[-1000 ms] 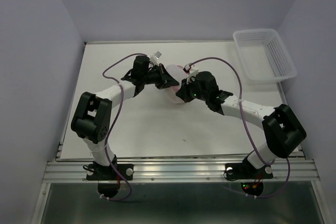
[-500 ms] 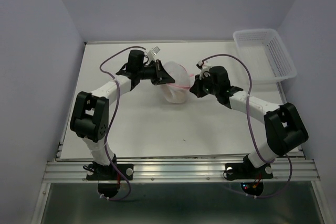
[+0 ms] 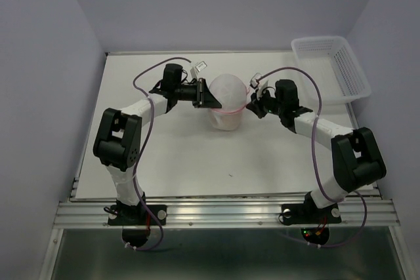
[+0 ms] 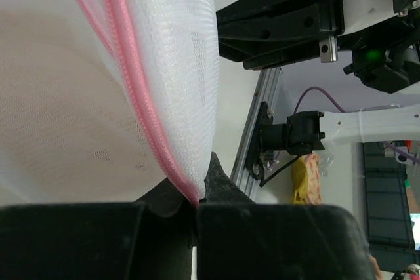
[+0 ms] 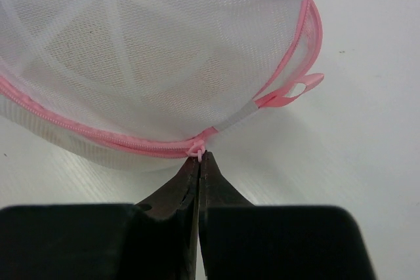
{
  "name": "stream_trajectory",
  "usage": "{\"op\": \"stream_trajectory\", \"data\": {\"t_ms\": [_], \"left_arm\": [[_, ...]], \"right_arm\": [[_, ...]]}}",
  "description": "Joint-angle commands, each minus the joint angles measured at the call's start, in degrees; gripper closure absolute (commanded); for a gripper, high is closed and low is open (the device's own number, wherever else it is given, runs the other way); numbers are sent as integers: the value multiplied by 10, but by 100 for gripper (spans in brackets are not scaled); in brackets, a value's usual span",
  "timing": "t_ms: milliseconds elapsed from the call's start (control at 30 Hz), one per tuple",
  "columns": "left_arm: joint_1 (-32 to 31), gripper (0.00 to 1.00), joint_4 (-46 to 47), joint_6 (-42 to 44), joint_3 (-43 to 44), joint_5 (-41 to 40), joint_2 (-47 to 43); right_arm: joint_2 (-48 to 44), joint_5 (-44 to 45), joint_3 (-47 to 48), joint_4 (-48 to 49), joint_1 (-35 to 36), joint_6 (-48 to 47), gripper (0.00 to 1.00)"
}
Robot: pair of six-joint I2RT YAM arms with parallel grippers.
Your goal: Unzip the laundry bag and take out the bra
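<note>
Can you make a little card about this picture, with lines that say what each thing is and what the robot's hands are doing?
laundry bag: white mesh dome with a pink rim, between the two grippers
left gripper: shut on the bag's pink rim
right gripper: shut on the zipper pull
zipper: looks open
bra: tan shape showing through the mesh, inside the bag
basket: white plastic, far right corner, apart from the bag
</note>
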Motion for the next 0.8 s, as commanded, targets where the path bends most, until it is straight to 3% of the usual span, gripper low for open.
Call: {"op": "stream_trajectory", "data": {"t_ms": [0,400,733,767], "left_arm": [[-11,100,13,37,-5,57,-10],[-32,100,7,55,-21,47,-24],[-30,100,-25,22,15,-21,5],[-29,87,-38,22,17,-47,8]], "right_arm": [[3,-20,18,63,-36,-101,99],[17,9,83,2,-82,-137,99],[-35,-46,57,-57,-82,-51,95],[-38,-40,43,-57,-82,-42,90]]}}
